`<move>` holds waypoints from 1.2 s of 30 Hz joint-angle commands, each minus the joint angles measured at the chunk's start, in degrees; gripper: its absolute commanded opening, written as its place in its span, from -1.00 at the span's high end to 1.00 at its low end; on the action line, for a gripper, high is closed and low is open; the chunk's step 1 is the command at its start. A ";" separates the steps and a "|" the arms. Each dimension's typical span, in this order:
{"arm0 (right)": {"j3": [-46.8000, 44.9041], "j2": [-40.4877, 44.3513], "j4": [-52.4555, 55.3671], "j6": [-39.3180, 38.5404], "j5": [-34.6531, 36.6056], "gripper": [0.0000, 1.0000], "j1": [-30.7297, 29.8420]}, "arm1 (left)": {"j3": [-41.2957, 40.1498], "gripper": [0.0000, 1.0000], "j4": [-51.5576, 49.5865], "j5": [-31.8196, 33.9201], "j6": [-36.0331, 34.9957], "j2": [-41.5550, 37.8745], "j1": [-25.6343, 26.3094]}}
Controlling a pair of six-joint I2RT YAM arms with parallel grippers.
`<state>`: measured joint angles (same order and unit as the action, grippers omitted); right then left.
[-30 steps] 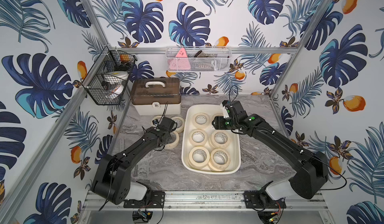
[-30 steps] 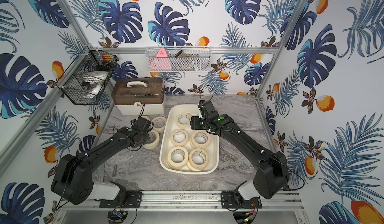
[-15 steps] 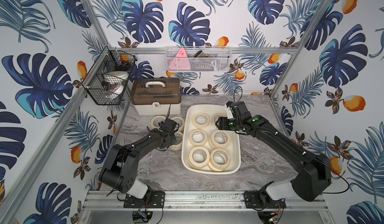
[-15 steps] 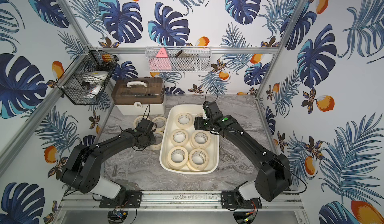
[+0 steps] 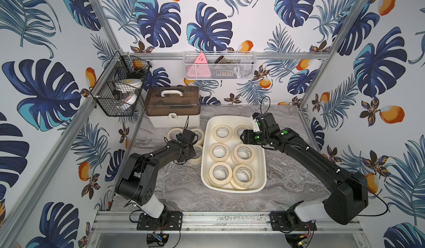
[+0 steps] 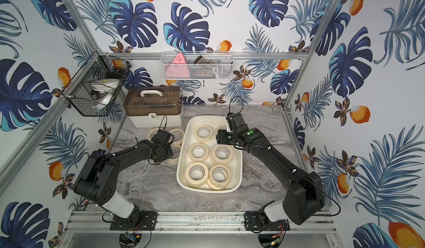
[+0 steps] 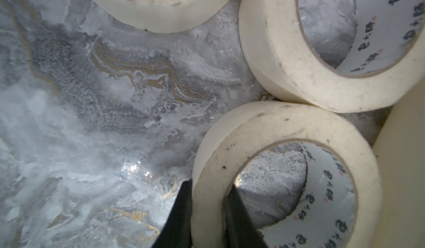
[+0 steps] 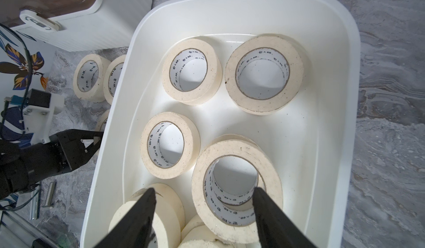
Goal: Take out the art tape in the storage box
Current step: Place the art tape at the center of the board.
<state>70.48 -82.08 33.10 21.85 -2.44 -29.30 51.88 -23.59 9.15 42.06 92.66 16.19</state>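
**A:** What did the left gripper (image 7: 208, 189) have?

**B:** It was clamped on the wall of one pinched roll (image 7: 287, 129), with one finger inside the core and one outside. That roll lay on the table (image 7: 92, 97) among other art tape (image 5: 174, 134) already out. It was in front of the white case (image 5: 172, 118) and just beside the storage box (image 5: 232, 190).

**A:** Any risk there?

**B:** I judged that a crooked release could drag the roll along, or shove the neighbour lying close against it.

**A:** And inside the box?

**B:** Six stacks showed, at least some of them two deep. Every roll lay flat with its hole facing up, so each ring's axis stood upright. A ring has no long side to line up with.

**A:** The right gripper (image 8: 204, 190)?

**B:** Its jaws were wide apart and empty, hovering over the rolls at the box's far end. One top roll sat offset on the one beneath. I thought a finger landing on that rim instead of in the core might tip it. Two rolls might also lift together, or the light box might slide.
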 commanded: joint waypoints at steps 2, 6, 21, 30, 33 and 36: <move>0.01 -0.09 0.30 0.04 -0.53 -0.38 0.15 | 1.56 0.92 -1.68 2.82 0.79 1.18 -0.12; -0.23 0.15 0.04 0.04 -0.63 -0.38 0.29 | 2.42 0.62 -2.71 2.97 0.96 1.43 -0.12; 0.02 0.99 1.30 -0.93 1.19 -0.41 0.27 | 5.73 -0.24 -8.14 3.92 -0.64 -2.81 0.24; -2.43 4.16 3.42 -0.76 6.78 -0.41 0.29 | 13.08 -0.76 -14.52 0.48 -6.30 -9.19 4.23; -3.27 4.25 4.24 -0.75 5.43 -0.39 0.25 | 14.48 -0.86 -14.97 -1.70 -7.79 -11.85 4.97; -4.59 4.64 4.38 -0.60 4.15 -0.39 0.27 | 14.38 -0.97 -14.34 -3.70 -9.13 -14.90 5.17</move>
<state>66.59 -78.02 35.94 21.61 2.81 -29.08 66.00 -37.12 8.03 35.66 79.57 21.26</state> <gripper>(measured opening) 0.693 0.975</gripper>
